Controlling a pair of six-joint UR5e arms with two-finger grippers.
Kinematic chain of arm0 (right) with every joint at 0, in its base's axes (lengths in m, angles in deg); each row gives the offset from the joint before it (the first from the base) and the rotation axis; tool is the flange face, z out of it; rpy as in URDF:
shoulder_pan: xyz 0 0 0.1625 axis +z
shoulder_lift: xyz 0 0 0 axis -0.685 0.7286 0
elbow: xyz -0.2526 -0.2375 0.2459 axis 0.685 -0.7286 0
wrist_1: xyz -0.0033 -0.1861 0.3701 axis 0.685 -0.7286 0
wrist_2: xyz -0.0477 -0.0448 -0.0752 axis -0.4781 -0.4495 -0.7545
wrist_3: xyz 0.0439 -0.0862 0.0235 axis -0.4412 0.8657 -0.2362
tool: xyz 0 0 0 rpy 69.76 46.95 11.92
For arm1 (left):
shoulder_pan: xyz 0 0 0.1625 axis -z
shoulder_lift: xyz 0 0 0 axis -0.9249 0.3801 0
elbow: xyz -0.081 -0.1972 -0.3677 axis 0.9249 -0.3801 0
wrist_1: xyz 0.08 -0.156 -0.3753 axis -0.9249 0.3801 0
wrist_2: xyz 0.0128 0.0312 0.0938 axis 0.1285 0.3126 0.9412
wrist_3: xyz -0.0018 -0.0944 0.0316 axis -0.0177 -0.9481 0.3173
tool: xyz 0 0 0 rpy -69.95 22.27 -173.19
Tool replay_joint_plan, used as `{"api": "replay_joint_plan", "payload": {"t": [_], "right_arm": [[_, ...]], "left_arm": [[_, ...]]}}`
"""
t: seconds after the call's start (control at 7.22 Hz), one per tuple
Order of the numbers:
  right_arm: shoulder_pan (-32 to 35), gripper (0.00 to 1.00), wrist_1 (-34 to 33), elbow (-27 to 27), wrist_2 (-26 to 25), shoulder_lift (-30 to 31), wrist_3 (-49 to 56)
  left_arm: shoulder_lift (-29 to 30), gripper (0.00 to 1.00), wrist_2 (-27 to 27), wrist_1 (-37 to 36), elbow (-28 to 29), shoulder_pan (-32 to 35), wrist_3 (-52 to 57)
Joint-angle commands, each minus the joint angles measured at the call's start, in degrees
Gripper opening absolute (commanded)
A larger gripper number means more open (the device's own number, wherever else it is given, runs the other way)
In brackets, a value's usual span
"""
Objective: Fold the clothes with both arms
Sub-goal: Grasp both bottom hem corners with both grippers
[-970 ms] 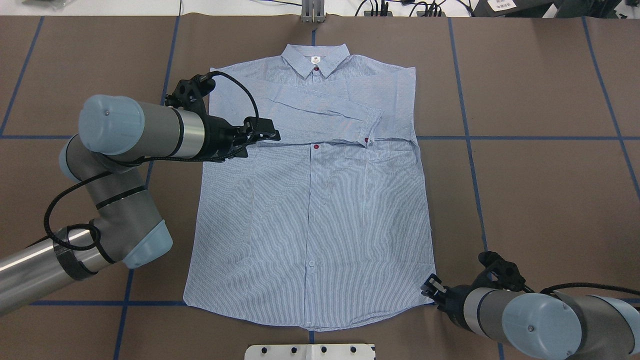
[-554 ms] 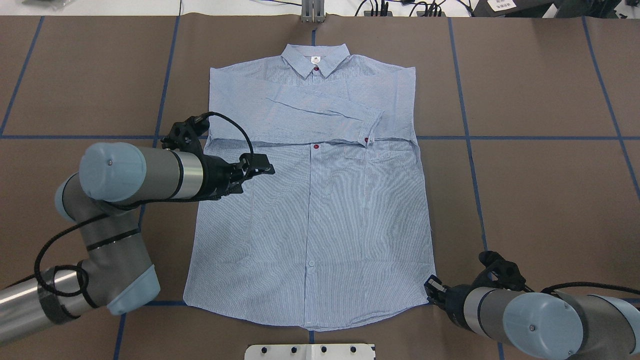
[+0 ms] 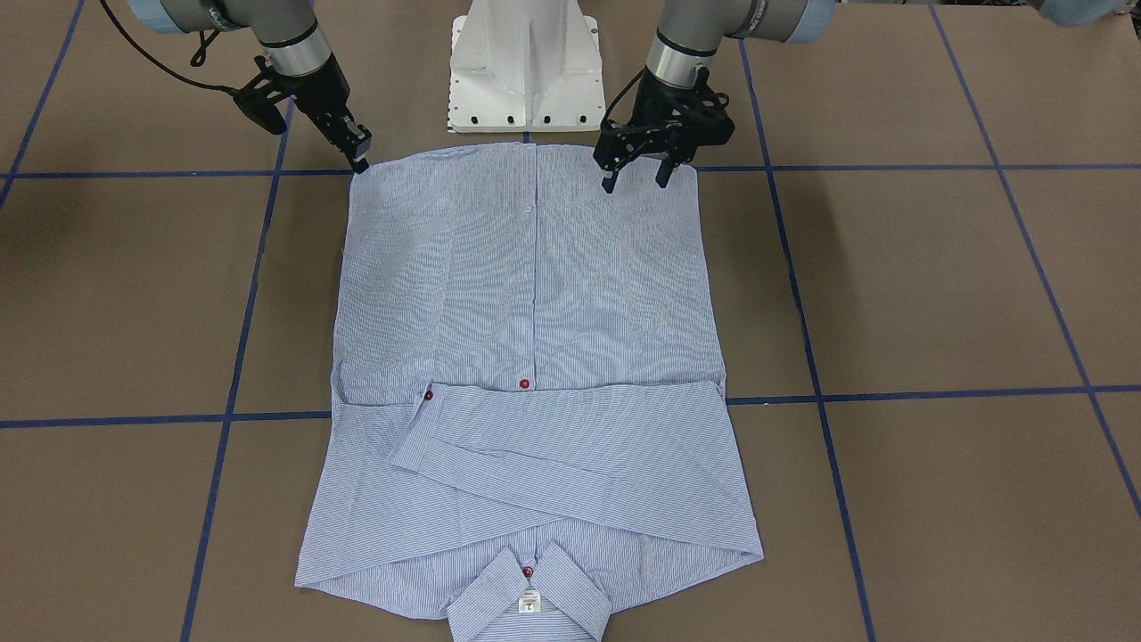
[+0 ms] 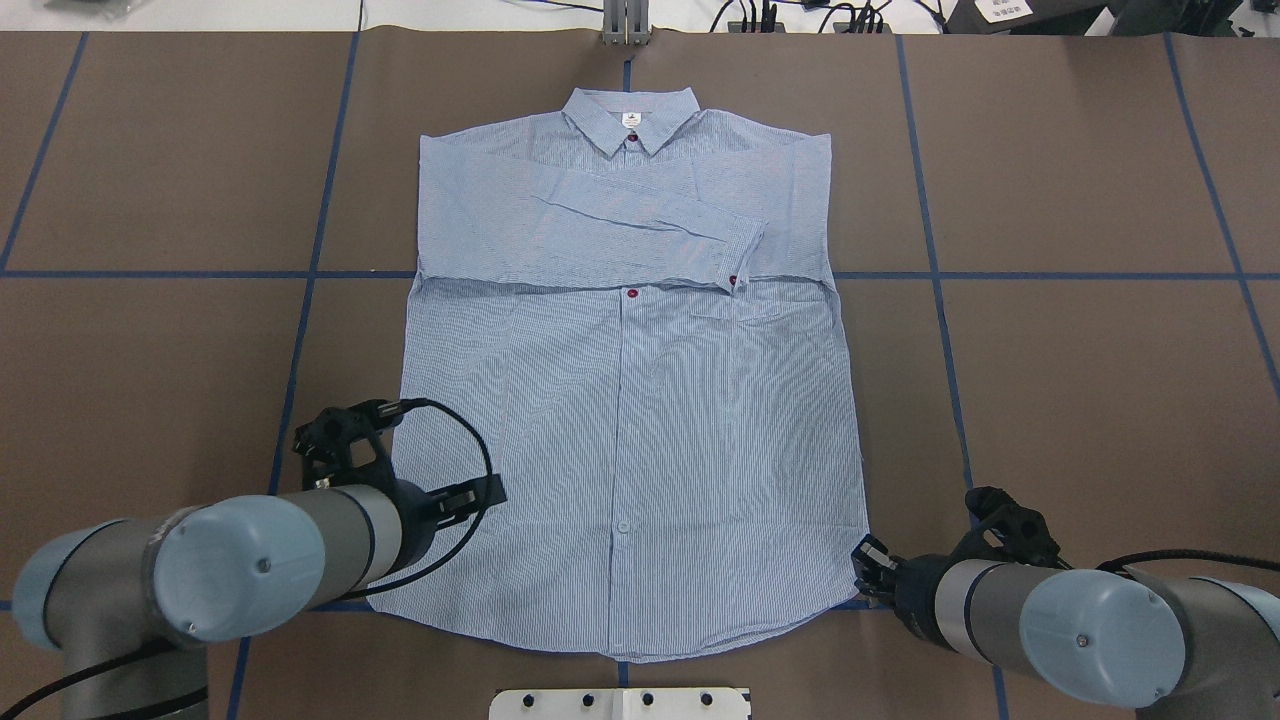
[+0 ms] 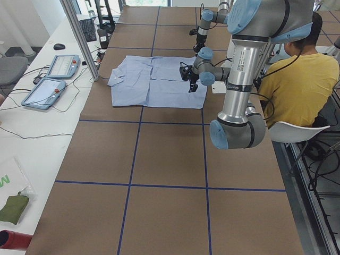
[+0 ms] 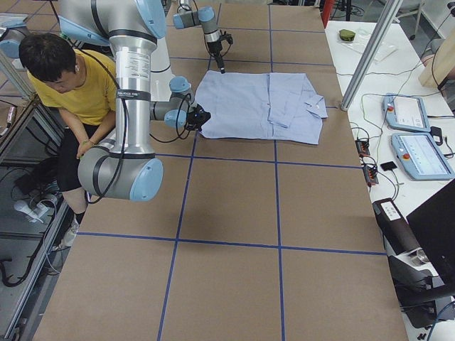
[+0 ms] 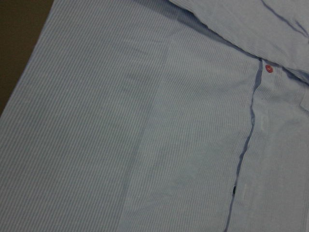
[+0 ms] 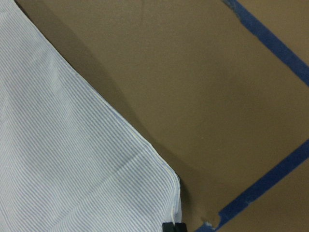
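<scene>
Light blue striped shirt [image 4: 640, 420] lying flat and front up in the middle of the brown table [image 4: 1080, 400], collar [image 4: 632, 118] on the side away from the robot, sleeves [image 4: 650, 215] folded across the chest, hem nearest the white pedestal base [image 3: 526, 80]. The front-facing view shows the left gripper [image 3: 636, 183] poised over the hem area on its own side, jaws spread and nothing between them; overhead, its arm hides most of this. Its wrist camera sees cloth, a strip of the table, the button placket [image 7: 246, 145] and one red button [image 7: 268, 69]. The right gripper [image 3: 360, 162] sits at the opposite hem corner [image 8: 169, 182]; its wrist view shows a black fingertip [image 8: 173, 227] just beside that corner, and the front-facing view shows the fingers closed together. Only the side views show a seated operator [image 5: 297, 79] in yellow behind the robot
</scene>
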Motion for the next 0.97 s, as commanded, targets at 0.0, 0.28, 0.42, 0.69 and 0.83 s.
{"api": "replay_joint_plan", "payload": {"t": [0.0,0.28,0.42,0.69,0.83], "right_arm": [[0.1,0.0,0.0,0.1,0.0,0.1,0.0],[0.0,0.0,0.0,0.1,0.0,0.0,-0.1],[0.0,0.0,0.0,0.0,-0.1,0.0,-0.1],[0.0,0.0,0.0,0.0,-0.1,0.0,-0.1],[0.0,0.0,0.0,0.0,-0.1,0.0,-0.1]], "left_arm": [[-6.9,0.89,2.4,-1.5,-1.8,-2.9,-0.8],[-8.5,0.78,2.2,-1.5,-1.4,-3.2,-0.8],[-8.5,0.74,2.1,-1.4,-1.1,-3.3,-1.2],[-8.3,0.67,-0.5,-1.4,-1.1,-3.4,-1.9],[-8.2,0.65,-0.8,-1.3,-1.0,-3.7,-1.9]]}}
